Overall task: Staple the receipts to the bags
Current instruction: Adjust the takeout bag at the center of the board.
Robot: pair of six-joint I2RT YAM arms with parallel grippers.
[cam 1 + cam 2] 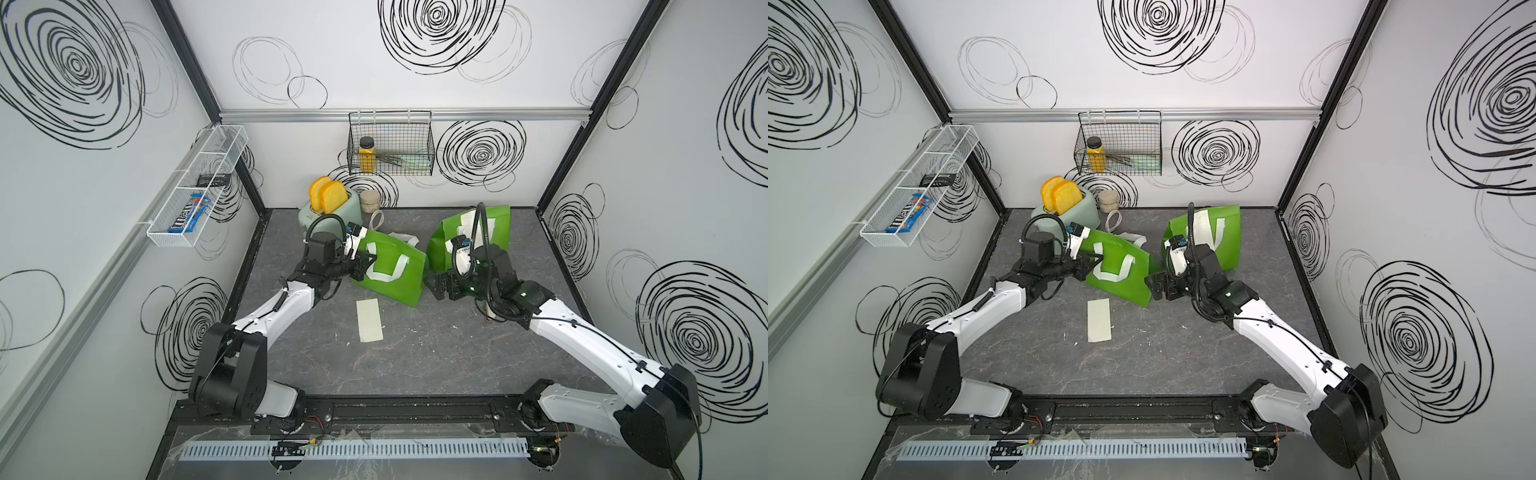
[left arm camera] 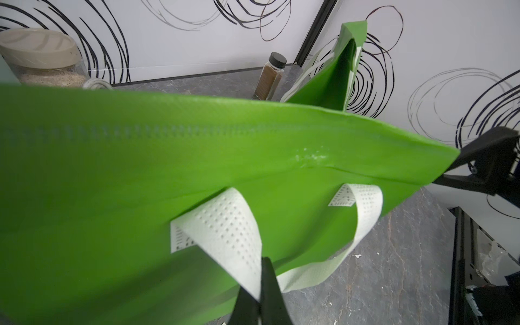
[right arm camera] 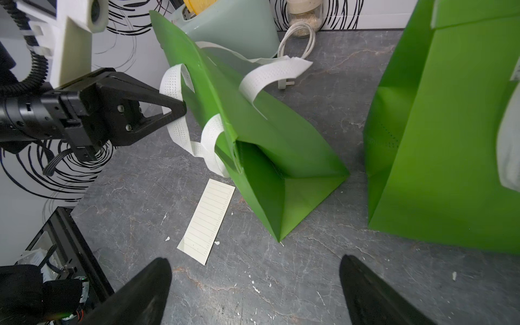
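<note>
Grey marbled desk [image 1: 415, 365], white walls [image 1: 353, 83] scrawled with black swirls, small white flecks [image 3: 167, 238] on the desk.
At back, toaster [image 1: 332, 208]. Just before it one bag [image 1: 395, 274] leans, left fingers [image 3: 182, 108] pinched shut on its handle [image 3: 176, 81]; receipt [image 1: 369, 320] flat farther forward; second bag [image 1: 478, 232] upright to toaster's right; right fingers [image 1: 432, 286] spread wide, empty.

- Two green bags [image 1: 409, 291]: one with its handle [image 3: 172, 81] pinched between the fingers of the left gripper [image 1: 366, 268], the other [image 1: 498, 237] just beside the spread fingers of the right gripper [image 1: 434, 286].
- One receipt [image 1: 369, 320], flat on the desk.
- Two toast slices [image 1: 326, 194], one toaster [image 1: 347, 212].
- Two wire baskets: white [image 1: 170, 241], black [image 1: 415, 141].
</note>
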